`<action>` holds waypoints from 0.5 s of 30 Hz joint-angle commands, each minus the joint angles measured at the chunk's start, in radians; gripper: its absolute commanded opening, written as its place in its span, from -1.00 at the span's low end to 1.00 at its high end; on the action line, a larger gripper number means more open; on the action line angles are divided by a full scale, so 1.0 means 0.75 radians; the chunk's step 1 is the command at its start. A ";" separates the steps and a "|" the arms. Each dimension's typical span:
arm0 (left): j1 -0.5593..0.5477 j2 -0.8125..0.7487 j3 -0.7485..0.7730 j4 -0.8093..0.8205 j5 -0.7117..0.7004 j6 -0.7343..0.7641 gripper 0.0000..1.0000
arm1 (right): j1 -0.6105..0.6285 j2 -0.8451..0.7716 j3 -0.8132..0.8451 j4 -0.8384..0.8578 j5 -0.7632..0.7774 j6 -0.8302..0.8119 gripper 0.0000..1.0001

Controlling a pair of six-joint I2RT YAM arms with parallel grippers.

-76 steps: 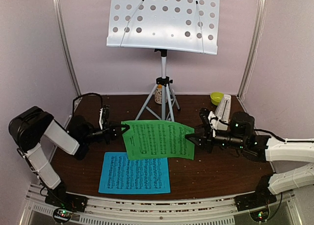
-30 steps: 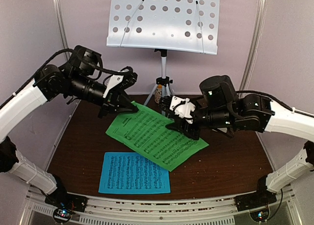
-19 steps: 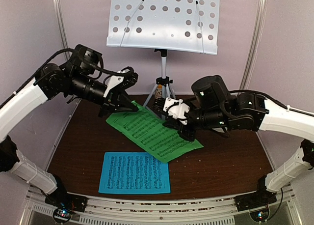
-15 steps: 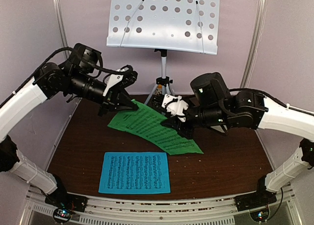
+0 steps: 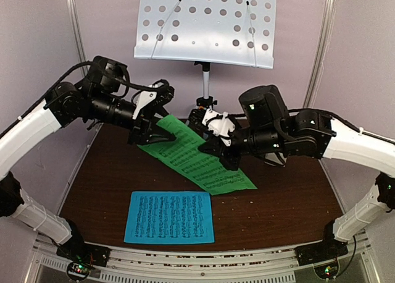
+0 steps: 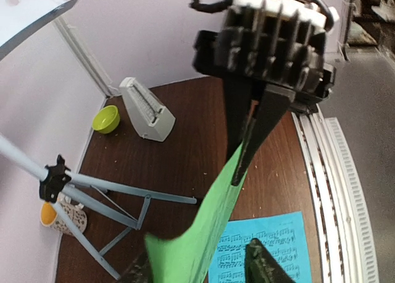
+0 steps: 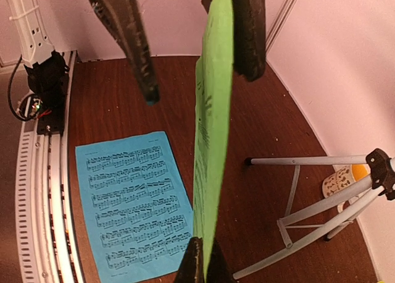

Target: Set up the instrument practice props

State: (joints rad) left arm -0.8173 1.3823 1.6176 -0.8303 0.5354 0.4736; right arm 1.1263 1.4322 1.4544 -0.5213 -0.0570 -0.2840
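Green sheet [image 5: 191, 159] is aloft and tilted over the desk [image 5: 284, 196], below the stand [image 5: 207, 23]. Right tool [image 5: 223, 161] pinches one edge. Left tool [image 5: 153, 138] is spread around the far corner, probably so the right alone can raise it. Blue sheet [image 5: 168, 217] lies flat. Metronome [image 6: 145, 109] is hidden from above behind the right arm [image 5: 296, 135].

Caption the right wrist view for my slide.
Right gripper pinching the green music sheet edge-on, left gripper open around its far end; blue music sheet flat on the table, tripod at right.
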 commanded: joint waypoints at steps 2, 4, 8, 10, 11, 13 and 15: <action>0.091 -0.223 -0.200 0.482 -0.180 -0.239 0.06 | -0.102 -0.105 0.011 0.115 -0.209 0.190 -1.00; 0.092 -0.276 -0.225 0.559 -0.295 -0.273 0.27 | -0.132 -0.145 0.003 0.166 -0.281 0.232 -1.00; 0.098 -0.328 -0.215 0.665 -0.465 -0.339 0.34 | -0.183 -0.224 -0.001 0.295 -0.327 0.270 -1.00; 0.103 -0.330 -0.181 0.692 -0.553 -0.365 0.34 | -0.221 -0.259 0.007 0.391 -0.325 0.310 -1.00; 0.108 -0.321 -0.153 0.692 -0.591 -0.377 0.34 | -0.254 -0.276 0.013 0.447 -0.323 0.340 -1.00; 0.115 -0.295 -0.083 0.679 -0.650 -0.398 0.32 | -0.306 -0.288 0.040 0.546 -0.314 0.404 -1.00; 0.116 -0.256 -0.003 0.662 -0.705 -0.406 0.31 | -0.344 -0.287 0.076 0.625 -0.276 0.456 -1.00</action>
State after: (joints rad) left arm -0.7410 1.1450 1.5158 -0.4072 0.1524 0.2245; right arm 0.9245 1.2293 1.4570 -0.2436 -0.2749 -0.0509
